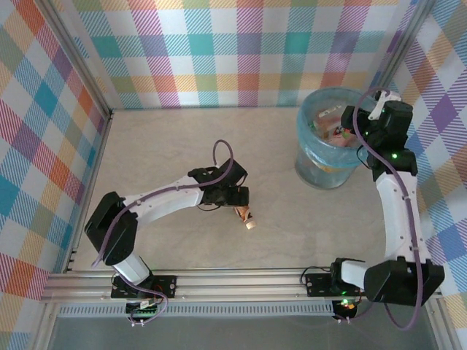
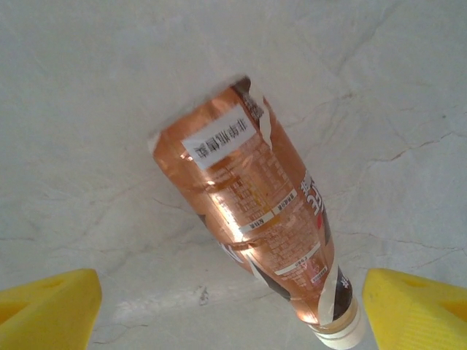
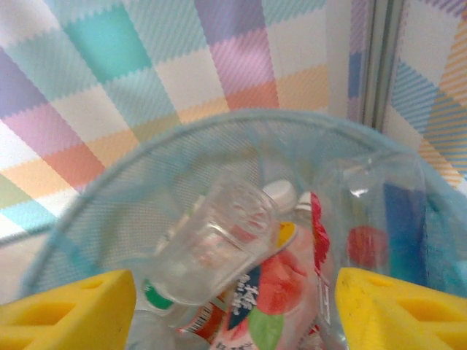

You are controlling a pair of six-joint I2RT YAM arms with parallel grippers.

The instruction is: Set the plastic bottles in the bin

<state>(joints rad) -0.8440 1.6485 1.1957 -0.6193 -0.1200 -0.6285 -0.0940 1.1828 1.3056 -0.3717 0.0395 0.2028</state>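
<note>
In the bin (image 1: 321, 166), below my spread right hand (image 3: 233, 310), several bottles (image 3: 219, 248) lie; 1 copper bottle (image 2: 255, 211) left on the surface (image 1: 168, 146), w/ my left hand (image 2: 232, 306) spread around it.

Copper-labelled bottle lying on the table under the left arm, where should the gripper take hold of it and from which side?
Grip the copper-labelled bottle across its wide labelled middle, coming straight down from above. It lies flat on the table, tapering toward its white cap, and the left gripper is open, fingers either side of it.
</note>
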